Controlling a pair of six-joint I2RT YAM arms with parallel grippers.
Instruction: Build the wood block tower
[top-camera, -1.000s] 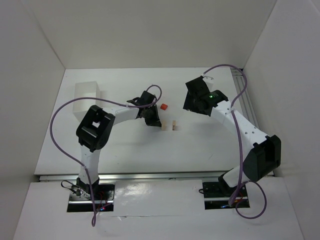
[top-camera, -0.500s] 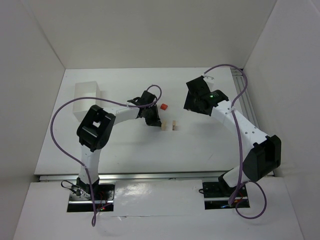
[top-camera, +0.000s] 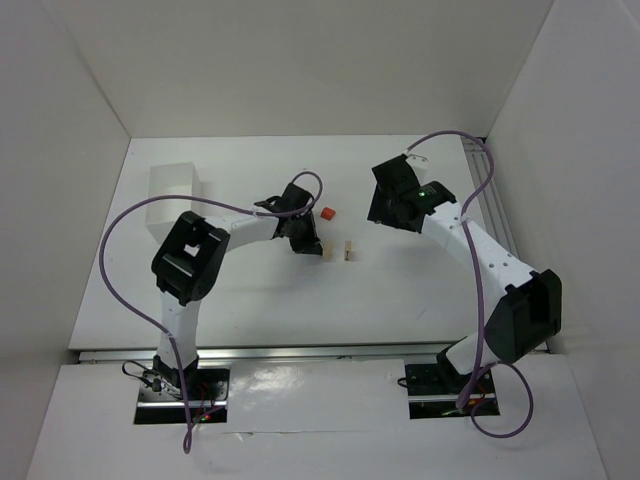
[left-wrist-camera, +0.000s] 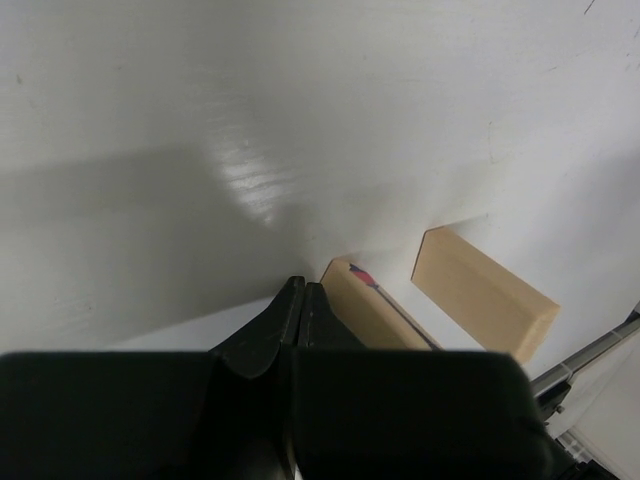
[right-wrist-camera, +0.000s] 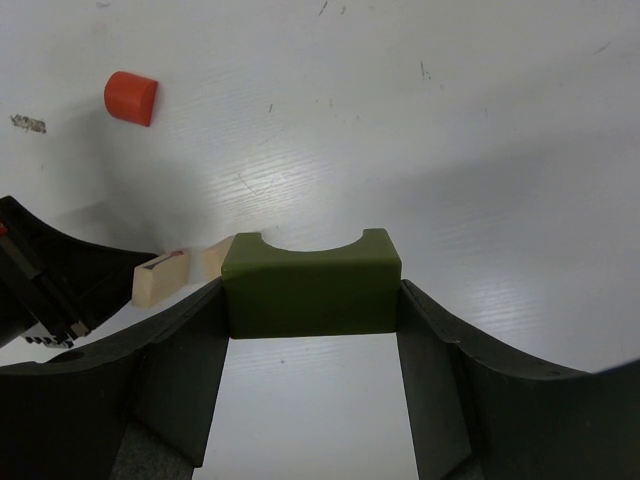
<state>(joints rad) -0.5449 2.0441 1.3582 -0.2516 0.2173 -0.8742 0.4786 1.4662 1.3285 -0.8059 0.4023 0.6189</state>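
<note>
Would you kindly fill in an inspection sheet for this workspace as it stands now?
Surface: white tabletop, faint scuffs.
Job's things: two pale tan wooden blocks standing apart, unstacked; small red wooden cylinder loose; dark green arched wooden block held.
Clutter: translucent white rectangular box, far left.
Grippers: left gripper shut beside a tan block; right gripper shut on the green block.
Cables: purple cables loop off both arms.
Surroundings: white enclosure walls.

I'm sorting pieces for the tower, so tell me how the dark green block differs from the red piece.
The green block is dark, squarish, with a half-round notch in one edge; the red piece is bright and rounded, unnotched. The green block is clamped in the right pincer; the red piece lies free on the table. Both are small, and neither sits on the tan uprights.
</note>
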